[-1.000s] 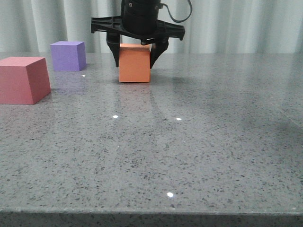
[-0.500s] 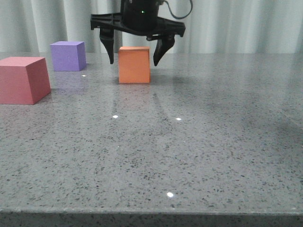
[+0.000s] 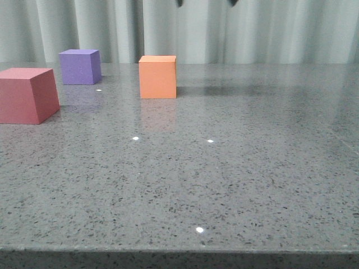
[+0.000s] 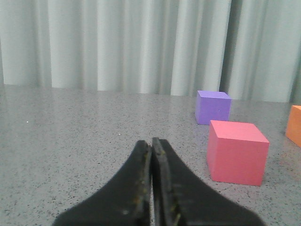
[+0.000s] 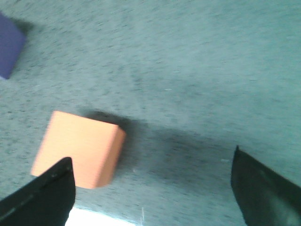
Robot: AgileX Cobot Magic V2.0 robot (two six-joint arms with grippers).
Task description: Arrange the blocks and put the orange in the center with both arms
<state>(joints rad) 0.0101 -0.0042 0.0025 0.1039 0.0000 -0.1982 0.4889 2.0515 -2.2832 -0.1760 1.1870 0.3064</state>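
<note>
The orange cube [image 3: 158, 77] stands free on the grey table at the back middle. The purple cube [image 3: 81, 66] is at the back left and the pinkish-red cube [image 3: 28, 94] nearer at the far left. My right gripper [image 5: 153, 162] is open and empty, high above the table, with the orange cube [image 5: 77, 148] below it beside one finger; only its fingertips [image 3: 180, 3] show at the top edge of the front view. My left gripper [image 4: 152, 143] is shut and empty, low over the table, left of the pinkish-red cube [image 4: 236, 151] and the purple cube [image 4: 213, 107].
A pale pleated curtain [image 3: 280, 31] hangs behind the table's back edge. The table's front edge [image 3: 179, 252] runs across the bottom of the front view. The orange cube's side also shows at the edge of the left wrist view [image 4: 295, 125].
My right gripper opened, let go of the orange cube and rose up and to the right, almost out of the front view. The orange cube stays standing on the table.
</note>
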